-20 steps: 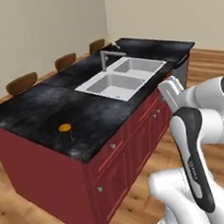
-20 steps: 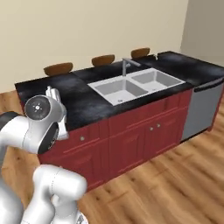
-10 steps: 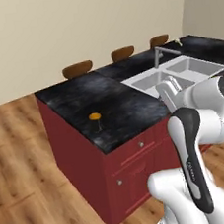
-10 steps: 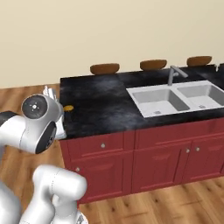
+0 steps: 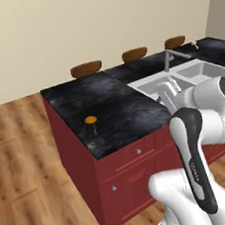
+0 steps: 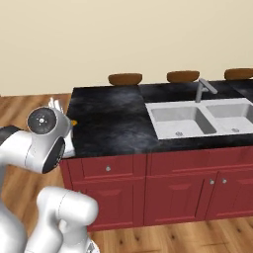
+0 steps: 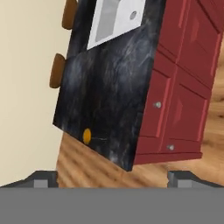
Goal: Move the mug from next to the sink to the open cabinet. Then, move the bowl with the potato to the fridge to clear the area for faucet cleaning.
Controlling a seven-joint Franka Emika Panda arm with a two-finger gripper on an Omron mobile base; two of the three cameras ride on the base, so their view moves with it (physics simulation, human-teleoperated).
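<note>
The mug, small and dark with an orange-yellow top, stands near the left end of the black counter, well left of the sink and its grey faucet. In the hand view the mug lies far off, close to the counter's corner. My gripper is open and holds nothing, its fingertips far apart. It hovers by the counter's front edge, to the right of the mug. In the right base view my arm covers all but a sliver of the mug. The bowl, potato, fridge and open cabinet are out of view.
Three brown stool seats line the far side of the island. Red drawer and door fronts face me below the counter. Wooden floor spreads to the left of the island, with a cream wall behind.
The whole scene has slid right in both base views, so the camera has moved toward the island's left end. The mug now sits nearer mid-picture. The gripper stays open.
</note>
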